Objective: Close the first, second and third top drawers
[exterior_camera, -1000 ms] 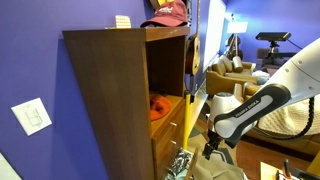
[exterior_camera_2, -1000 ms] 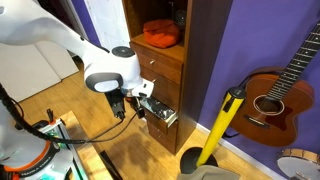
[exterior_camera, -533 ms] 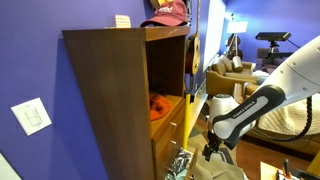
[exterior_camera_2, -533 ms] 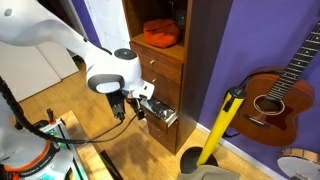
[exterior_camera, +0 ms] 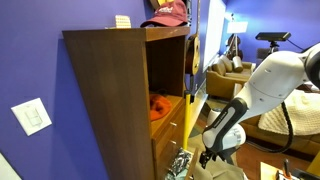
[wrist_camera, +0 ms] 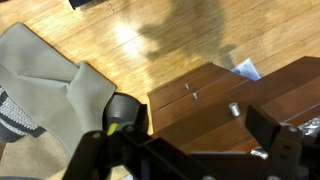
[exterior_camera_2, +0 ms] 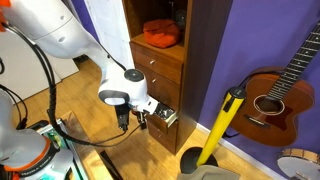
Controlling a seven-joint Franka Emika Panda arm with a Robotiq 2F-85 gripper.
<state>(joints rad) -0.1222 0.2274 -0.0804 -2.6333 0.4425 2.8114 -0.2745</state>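
Note:
A brown wooden cabinet (exterior_camera: 115, 90) has a stack of drawers with small metal knobs, seen in both exterior views. One low drawer (exterior_camera_2: 164, 116) sticks out with small items inside; the drawers above it (exterior_camera_2: 158, 62) look pushed in. My gripper (exterior_camera_2: 130, 120) hangs just in front of the open drawer, also visible low beside the cabinet (exterior_camera: 208, 156). In the wrist view the gripper (wrist_camera: 197, 128) is open and empty, its dark fingers (wrist_camera: 268, 130) spread over brown drawer fronts, with a knob (wrist_camera: 233, 110) between them.
An orange object (exterior_camera_2: 160, 32) lies in the shelf above the drawers. A yellow pole (exterior_camera_2: 222, 125) stands and a guitar (exterior_camera_2: 275, 95) hangs by the purple wall beside the cabinet. Grey cloth (wrist_camera: 45, 90) lies on the wooden floor. Armchairs (exterior_camera: 232, 75) stand behind.
The arm has folded and dropped lower. The gripper has moved down, in front of the open drawer. It stays open.

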